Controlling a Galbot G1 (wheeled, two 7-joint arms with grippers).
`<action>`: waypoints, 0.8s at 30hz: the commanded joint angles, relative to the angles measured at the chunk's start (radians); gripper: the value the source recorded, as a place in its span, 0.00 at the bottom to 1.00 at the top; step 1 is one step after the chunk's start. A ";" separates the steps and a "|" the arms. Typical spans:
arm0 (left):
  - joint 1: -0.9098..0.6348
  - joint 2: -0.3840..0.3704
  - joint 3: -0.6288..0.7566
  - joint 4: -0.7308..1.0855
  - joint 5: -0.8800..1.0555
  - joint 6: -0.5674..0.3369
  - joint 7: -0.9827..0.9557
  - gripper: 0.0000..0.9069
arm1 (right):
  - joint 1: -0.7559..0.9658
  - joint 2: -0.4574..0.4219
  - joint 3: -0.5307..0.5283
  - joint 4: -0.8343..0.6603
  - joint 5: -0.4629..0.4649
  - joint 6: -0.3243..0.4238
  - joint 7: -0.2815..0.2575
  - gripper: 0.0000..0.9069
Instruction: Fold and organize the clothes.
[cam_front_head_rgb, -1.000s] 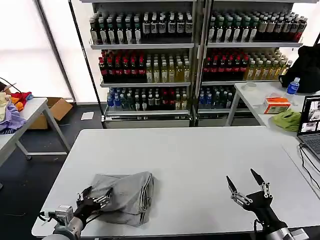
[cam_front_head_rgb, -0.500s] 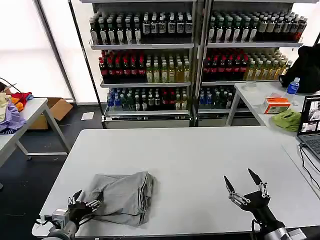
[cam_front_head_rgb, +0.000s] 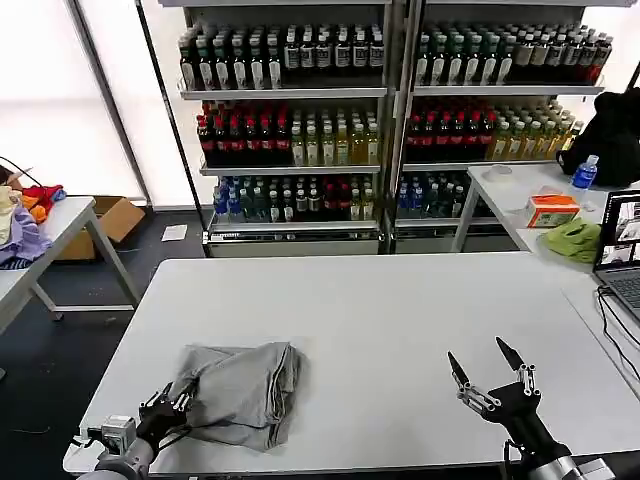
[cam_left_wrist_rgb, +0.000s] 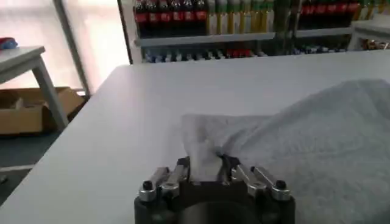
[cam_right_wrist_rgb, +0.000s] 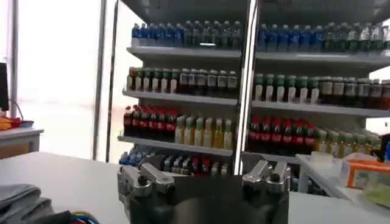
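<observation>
White table (cam_front_head_rgb: 400, 300): folded grey shirt (cam_front_head_rgb: 240, 390) near-left, left pincer (cam_front_head_rgb: 172, 410) clenched on corner; right pincer (cam_front_head_rgb: 487, 366) released.

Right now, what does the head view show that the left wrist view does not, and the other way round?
Head view alone: the right gripper, open, above bare table, and the side table with the laptop. Left wrist view alone: the left gripper shut on a corner of the folded grey shirt. Both share the shirt, the table and the drink shelves.

Bright daylight from blown-out windows (cam_front_head_rgb: 40, 90), soft faint shadows, wrist views perhaps slightly blurred.
</observation>
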 joint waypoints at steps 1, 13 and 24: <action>-0.015 0.002 -0.035 -0.020 -0.315 0.052 -0.037 0.01 | 0.000 0.000 -0.001 -0.002 0.001 0.002 0.000 1.00; 0.007 0.097 -0.380 -0.066 -0.431 0.052 -0.038 0.01 | -0.002 -0.004 0.004 -0.012 0.003 0.008 0.003 1.00; 0.030 0.269 -0.591 -0.016 -0.509 0.087 -0.045 0.01 | 0.023 0.008 -0.056 -0.021 -0.013 0.007 0.005 1.00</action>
